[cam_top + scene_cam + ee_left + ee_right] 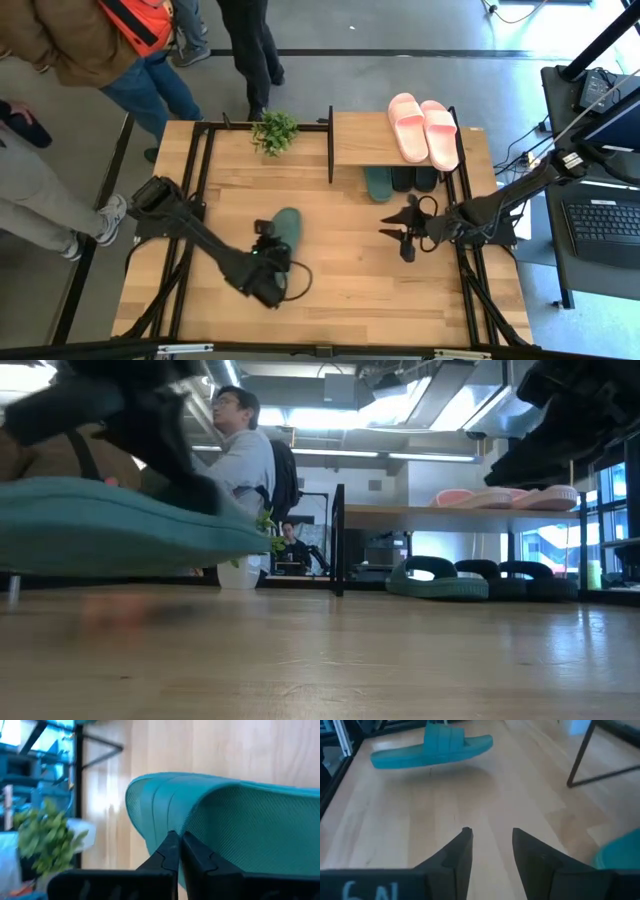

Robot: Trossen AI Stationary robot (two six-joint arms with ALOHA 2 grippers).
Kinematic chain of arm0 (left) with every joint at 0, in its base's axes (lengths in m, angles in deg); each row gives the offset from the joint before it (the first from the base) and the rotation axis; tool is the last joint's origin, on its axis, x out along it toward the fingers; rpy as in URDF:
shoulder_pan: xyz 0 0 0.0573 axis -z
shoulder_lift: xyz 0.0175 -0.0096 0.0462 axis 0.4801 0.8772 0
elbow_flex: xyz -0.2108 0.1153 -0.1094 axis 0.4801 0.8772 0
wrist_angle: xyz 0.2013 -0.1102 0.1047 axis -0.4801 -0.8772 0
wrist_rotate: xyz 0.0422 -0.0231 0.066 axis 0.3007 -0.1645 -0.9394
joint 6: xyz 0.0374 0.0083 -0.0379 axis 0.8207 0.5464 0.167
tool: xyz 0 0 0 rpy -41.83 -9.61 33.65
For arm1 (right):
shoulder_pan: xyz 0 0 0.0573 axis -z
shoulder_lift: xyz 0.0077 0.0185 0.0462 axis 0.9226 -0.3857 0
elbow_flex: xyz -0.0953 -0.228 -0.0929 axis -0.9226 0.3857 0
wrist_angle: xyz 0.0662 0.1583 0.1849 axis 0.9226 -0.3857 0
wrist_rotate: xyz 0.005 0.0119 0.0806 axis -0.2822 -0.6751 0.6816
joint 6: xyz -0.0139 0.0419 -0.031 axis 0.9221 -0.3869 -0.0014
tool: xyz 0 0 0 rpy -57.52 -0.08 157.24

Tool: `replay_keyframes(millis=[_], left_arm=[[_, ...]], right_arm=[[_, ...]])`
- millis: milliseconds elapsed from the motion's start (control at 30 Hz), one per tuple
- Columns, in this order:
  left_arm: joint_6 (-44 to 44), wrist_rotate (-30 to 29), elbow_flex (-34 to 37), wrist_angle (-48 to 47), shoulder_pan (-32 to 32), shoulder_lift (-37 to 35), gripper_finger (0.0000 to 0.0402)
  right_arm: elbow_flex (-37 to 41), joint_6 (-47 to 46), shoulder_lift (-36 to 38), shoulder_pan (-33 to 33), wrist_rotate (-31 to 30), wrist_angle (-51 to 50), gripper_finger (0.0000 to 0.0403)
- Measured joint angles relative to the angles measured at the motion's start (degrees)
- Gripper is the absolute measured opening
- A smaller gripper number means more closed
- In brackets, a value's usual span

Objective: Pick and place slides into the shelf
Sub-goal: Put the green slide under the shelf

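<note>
Green foam slide sandal point(287, 228), clamped in the left gripper point(268, 246) and lifted clear of the tabletop, hangs well short of the small light-wood shelf point(360, 148), which already holds five slides, while the right gripper point(404, 236) waits part-open, empty, near the shelf.

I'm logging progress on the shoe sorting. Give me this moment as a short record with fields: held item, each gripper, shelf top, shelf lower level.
held item: green slide, clear of the table in the right wrist view
left gripper: shut on the green slide, left of table centre
right gripper: open, empty, hovering in front of the shelf
shelf top: pink slides, side by side
shelf lower level: another green slide and black slides
</note>
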Motion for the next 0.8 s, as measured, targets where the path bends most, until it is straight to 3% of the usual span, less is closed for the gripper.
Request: replay_keyframes(millis=[333, 533, 800], left_arm=[[22.75, 0.28, 0.01, 22.15, -11.26, 0.00, 0.0000], [35.28, 0.00, 0.01, 34.50, -15.87, 0.01, 0.0000], [38.89, -0.02, -0.01, 45.59, -19.24, 0.57, 0.0000]], right_arm=[[0.00, -10.25, 9.64, -2.15, -0.30, -16.76, 0.0140], [0.00, -11.70, 12.88, -2.17, -2.97, -22.24, 0.0140], [0.00, -11.63, 13.16, -2.17, -3.27, -22.41, 0.0140]])
